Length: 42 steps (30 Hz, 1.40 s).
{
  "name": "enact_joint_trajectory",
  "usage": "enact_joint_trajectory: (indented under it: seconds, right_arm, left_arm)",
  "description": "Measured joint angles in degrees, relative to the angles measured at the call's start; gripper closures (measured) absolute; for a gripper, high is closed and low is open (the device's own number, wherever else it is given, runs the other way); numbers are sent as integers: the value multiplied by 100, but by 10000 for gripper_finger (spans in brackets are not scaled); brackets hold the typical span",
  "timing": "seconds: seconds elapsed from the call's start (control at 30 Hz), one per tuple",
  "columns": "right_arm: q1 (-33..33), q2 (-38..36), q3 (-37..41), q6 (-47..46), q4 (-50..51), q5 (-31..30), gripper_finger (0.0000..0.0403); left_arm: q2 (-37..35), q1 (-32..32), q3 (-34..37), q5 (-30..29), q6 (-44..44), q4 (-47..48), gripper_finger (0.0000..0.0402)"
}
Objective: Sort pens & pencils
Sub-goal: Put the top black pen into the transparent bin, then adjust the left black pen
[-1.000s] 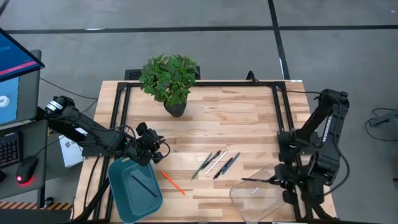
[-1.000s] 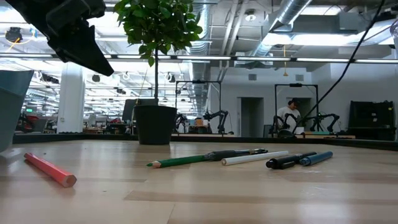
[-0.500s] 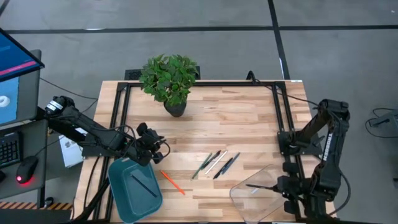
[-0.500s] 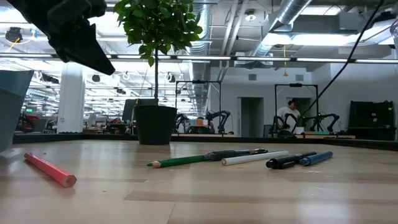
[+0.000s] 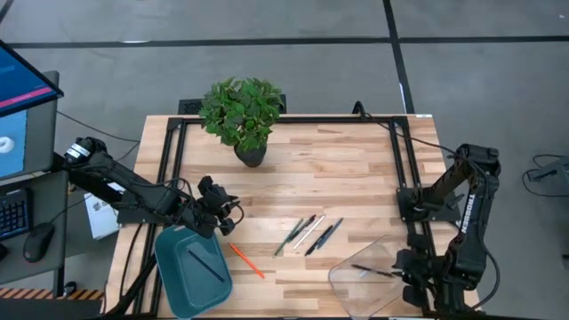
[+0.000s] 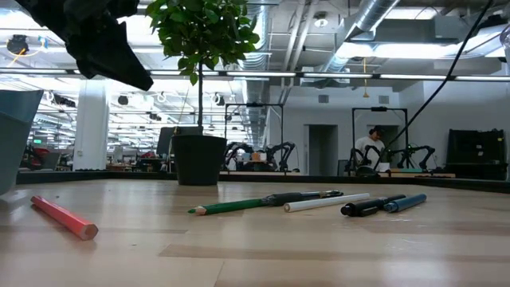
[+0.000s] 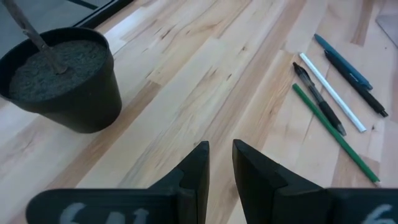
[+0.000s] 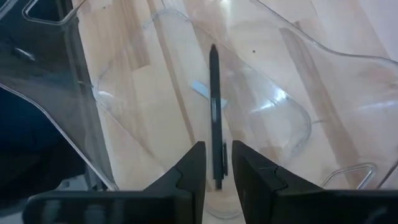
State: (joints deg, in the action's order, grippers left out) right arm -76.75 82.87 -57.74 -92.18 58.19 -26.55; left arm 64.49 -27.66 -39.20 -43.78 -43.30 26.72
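Fingers (image 8: 194, 163) of right gripper (image 8: 216, 149) parted slightly wider than black pen (image 8: 214, 106) between them, over clear tray (image 8: 292, 118); seemingly not pinched. Left gripper (image 7: 219, 152) narrowly open, empty, beside teal tray (image 5: 178, 267). Farther out, orange pencil (image 5: 247, 261), then loose sticks (image 5: 309, 234) mid-table. Probably light, stiff, slick, prone to rolling: best pinched mid-length, across the barrel. Tray contents hidden from low view, plain from above.

Teal tray (image 5: 191, 271), orange pencil (image 5: 247, 260)

Left pincer (image 5: 216, 197) hovers, fingers slightly parted; right pincer (image 8: 216, 174) likewise.
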Motion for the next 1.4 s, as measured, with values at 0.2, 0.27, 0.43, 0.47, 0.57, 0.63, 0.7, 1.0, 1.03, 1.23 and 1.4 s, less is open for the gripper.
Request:
enact_joint_trajectory:
  seconds: [0.2, 0.27, 0.43, 0.47, 0.57, 0.63, 0.7, 1.0, 1.03, 1.23, 1.4]
  right_arm:
    - [0, 0, 0, -37, -4, -6, 301]
    - [0, 0, 0, 96, -11, -70, 301]
    - [226, -4, -1, 628, 41, -669, 301]
    - [304, -7, -2, 733, 64, -784, 301]
    - [631, -11, -2, 951, 211, -977, 300]
    - [920, -11, -2, 1134, 336, -977, 300]
    - [1233, -11, -2, 1336, 553, -1005, 300]
    - [2812, -11, -2, 2838, 715, -1123, 301]
    - [2969, -11, -2, 3059, 617, -1121, 301]
    - [3758, -14, -2, 4354, 301, -1128, 301]
    - [4307, -365, 182, 5071, 193, -1123, 301]
  left_arm:
    - [0, 0, -1, -1, 84, -79, 339]
    - [0, 0, 0, -3, 81, -79, 339]
    - [0, 0, 0, -5, 75, -87, 339]
    - [0, 0, -1, -7, 74, -99, 339]
    - [0, 0, -1, -66, -34, -156, 339]
    - [0, 0, -1, -48, -91, -223, 339]
    - [0, 0, 0, -37, -85, -297, 339]
    - [2, 2, -2, 195, 3, -420, 339]
    - [2, 2, -2, 189, 3, -422, 339]
    - [2, 7, -2, 131, 15, -418, 339]
    - [2, 4, -1, 135, 14, -313, 339]
